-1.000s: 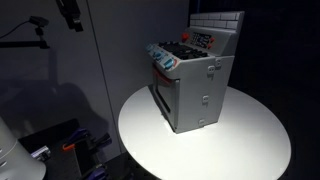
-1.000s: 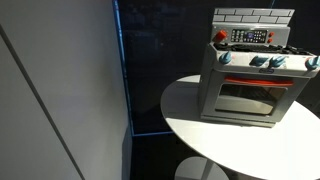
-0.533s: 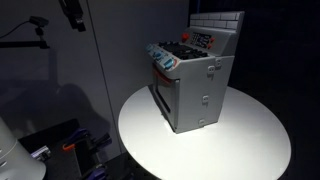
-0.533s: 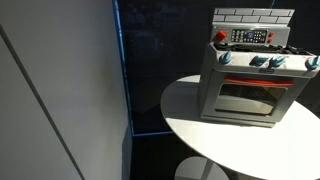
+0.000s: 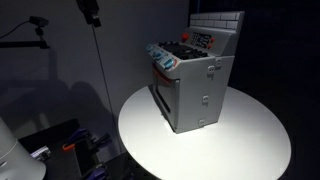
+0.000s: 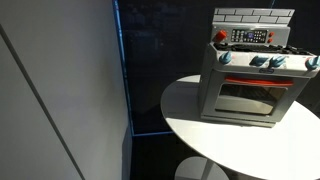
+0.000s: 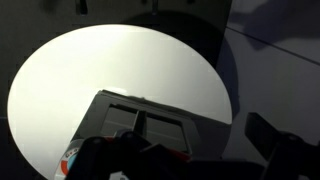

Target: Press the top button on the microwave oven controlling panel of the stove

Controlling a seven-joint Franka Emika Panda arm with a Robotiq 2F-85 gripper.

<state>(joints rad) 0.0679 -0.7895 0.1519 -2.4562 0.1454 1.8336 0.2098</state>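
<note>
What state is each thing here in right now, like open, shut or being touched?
stove: upright on the round table.
oven door: shut.
side panel: shut.
microwave oven controlling panel: untouched, nothing near it.
claw: open, empty, well clear of the stove.

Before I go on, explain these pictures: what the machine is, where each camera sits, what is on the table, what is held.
A robot arm reaches in at the top of an exterior view; it ends in a two-fingered claw. Two cameras stand outside and show a grey toy stove on a round white table, with a dark control panel on its back wall. The third camera rides on the wrist and looks down on the stove. The claw looks open and holds nothing.
</note>
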